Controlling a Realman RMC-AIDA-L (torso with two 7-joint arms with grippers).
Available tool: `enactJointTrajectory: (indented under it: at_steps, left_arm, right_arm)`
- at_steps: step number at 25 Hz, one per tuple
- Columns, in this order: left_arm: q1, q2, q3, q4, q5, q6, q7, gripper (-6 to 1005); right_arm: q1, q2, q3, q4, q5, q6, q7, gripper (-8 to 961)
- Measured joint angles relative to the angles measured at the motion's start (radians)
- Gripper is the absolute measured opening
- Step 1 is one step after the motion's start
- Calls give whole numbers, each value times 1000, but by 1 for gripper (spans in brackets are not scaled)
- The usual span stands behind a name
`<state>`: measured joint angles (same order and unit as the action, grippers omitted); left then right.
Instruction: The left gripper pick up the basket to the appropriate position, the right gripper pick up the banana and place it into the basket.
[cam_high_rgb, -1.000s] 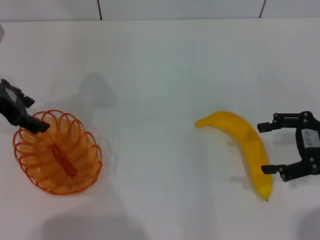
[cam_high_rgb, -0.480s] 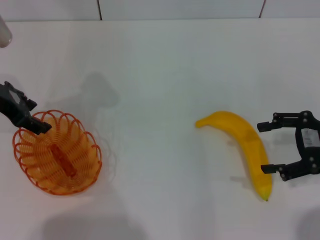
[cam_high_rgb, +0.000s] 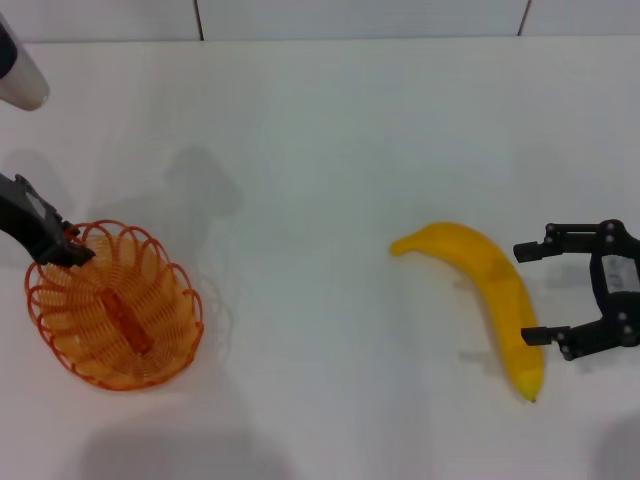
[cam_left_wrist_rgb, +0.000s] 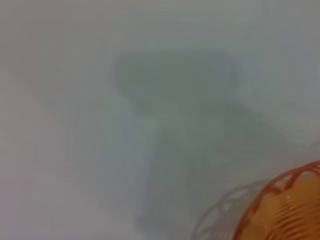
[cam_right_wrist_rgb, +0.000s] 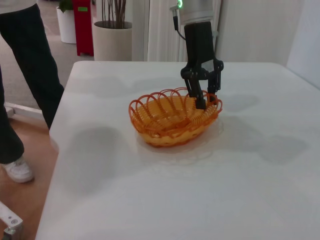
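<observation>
The orange wire basket sits on the white table at the left; it also shows in the right wrist view and as a rim corner in the left wrist view. My left gripper is at the basket's far-left rim. In the right wrist view the left gripper has one finger inside the rim and one outside, closing on the wire. The yellow banana lies on the table at the right. My right gripper is open, its fingertips at the banana's right side.
The white table extends between basket and banana. A white arm segment shows at the top left corner. In the right wrist view a person stands beside the table's edge, with planters behind.
My left gripper has shifted slightly to the left at the basket's rim, and a white arm segment has come into view at the top left. The basket, banana and right gripper have not moved.
</observation>
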<state>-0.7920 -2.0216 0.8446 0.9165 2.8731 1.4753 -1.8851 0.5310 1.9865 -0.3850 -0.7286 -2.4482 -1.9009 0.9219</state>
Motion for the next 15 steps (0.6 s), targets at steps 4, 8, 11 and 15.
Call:
enactJointTrajectory:
  at_steps: [4,8,11,15]
  left_arm:
    - [1,-1,3,3,0,-12,-9,552]
    - [1,-4,3,8,0,-16,-10,279]
    - [0,-5,3,9,0,-16,-11,179]
    - [-3,-7,4,9,0,-9,-5,131]
  right_arm:
    - [-1,0,0,0,0,0,0,896]
    - [-4,-1,0,0,-1,0,0,895]
    - [-4,-2,0,0,-1,-2,0,895]
    - [-4,-3,0,0,-1,-4,0,895]
